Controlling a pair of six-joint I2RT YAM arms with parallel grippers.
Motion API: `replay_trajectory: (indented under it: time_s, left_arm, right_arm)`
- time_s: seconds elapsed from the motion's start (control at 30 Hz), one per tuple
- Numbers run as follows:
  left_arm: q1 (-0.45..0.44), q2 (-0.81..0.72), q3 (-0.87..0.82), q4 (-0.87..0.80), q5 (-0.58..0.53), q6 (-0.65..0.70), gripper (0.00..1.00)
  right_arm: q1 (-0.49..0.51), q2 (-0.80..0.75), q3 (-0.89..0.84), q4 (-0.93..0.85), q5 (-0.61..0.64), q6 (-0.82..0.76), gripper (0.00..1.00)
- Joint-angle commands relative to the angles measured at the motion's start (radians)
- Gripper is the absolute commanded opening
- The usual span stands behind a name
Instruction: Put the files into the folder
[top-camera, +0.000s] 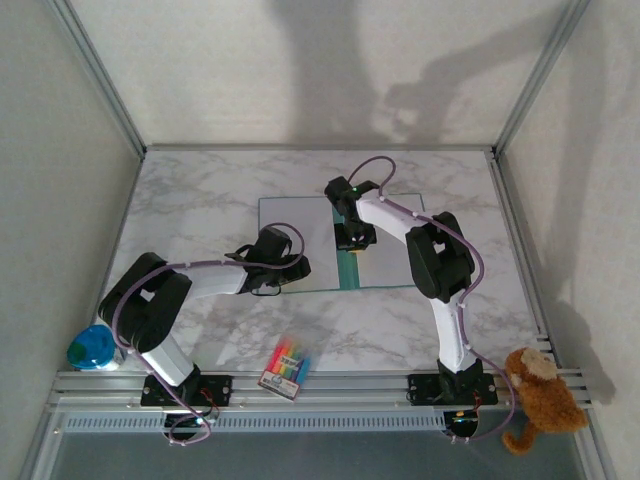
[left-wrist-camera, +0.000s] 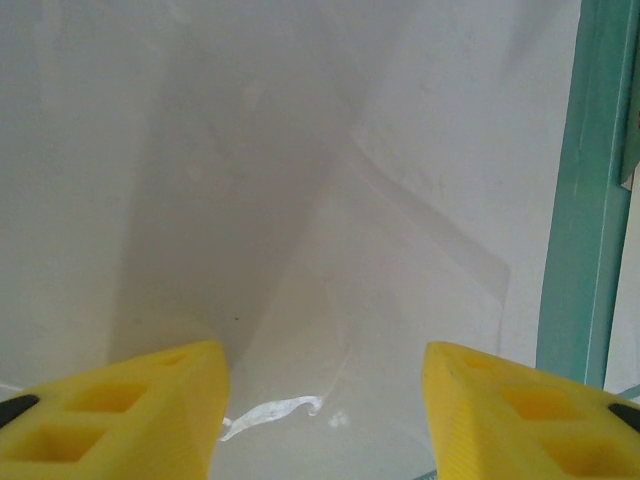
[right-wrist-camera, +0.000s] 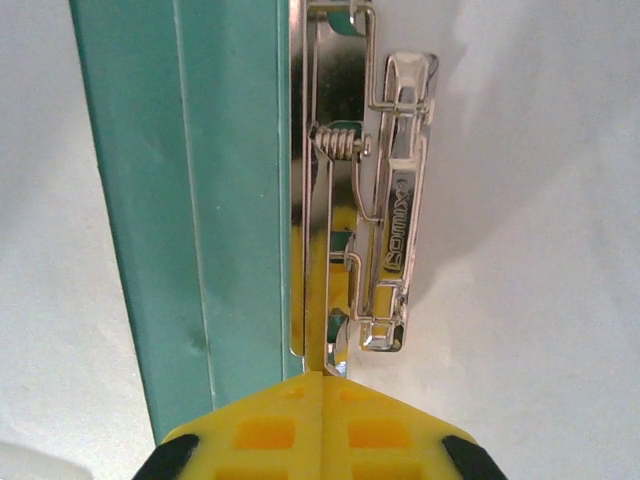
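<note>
Lying open in the middle of the marbled surface (top-camera: 190, 195), the teal-green folder (top-camera: 348, 275) carries pale files (top-camera: 295, 215) across its left half, with its spine running away from the arm bases. The right end effector (right-wrist-camera: 322, 385) hangs directly over that spine: its yellow fingers (right-wrist-camera: 270, 430) are pressed together with no gap, and their tips sit at the near end of the metal clip fastener (right-wrist-camera: 395, 200). The fastener lies just right of the teal spine strip (right-wrist-camera: 200, 200) and against a white sheet (right-wrist-camera: 530, 300). Whether the tips actually touch the metal cannot be told. The left end effector (left-wrist-camera: 322, 350) is low over the near left part of the folder, with its two yellow fingers (left-wrist-camera: 130, 410) standing well apart and nothing clamped between them. Beneath and ahead of them lie the white files (left-wrist-camera: 250, 150) — one sheet's corner (left-wrist-camera: 500, 272) shows near the teal strip (left-wrist-camera: 585, 180) at the right edge of the left wrist view. It is unclear whether the fingertips rest on the paper. A small packet of coloured pens (top-camera: 290, 365) lies on the surface well clear of the folder, between the two arm bases.
</note>
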Motion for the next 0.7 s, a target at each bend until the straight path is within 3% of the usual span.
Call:
replay_trajectory:
  time_s: [0.0,0.43,0.6,0.67]
  left_arm:
    - [-0.005,0.063,-0.026,-0.121,-0.023,0.016,0.56]
    - [-0.005,0.064,-0.007,-0.145,-0.046,0.027,0.57]
    - [-0.002,0.068,0.001,-0.149,-0.054,0.031,0.57]
    - [-0.003,0.066,0.004,-0.155,-0.062,0.034,0.57]
  right_arm:
    - [-0.005,-0.005,0.040,-0.026,0.008,-0.009,0.00]
    - [-0.010,-0.192,0.046,0.024,-0.046,-0.027,0.01]
    - [-0.015,-0.327,-0.017,0.100,-0.047,-0.047,0.25]
    - [-0.019,-0.377,-0.047,0.131,-0.036,-0.052,0.29]
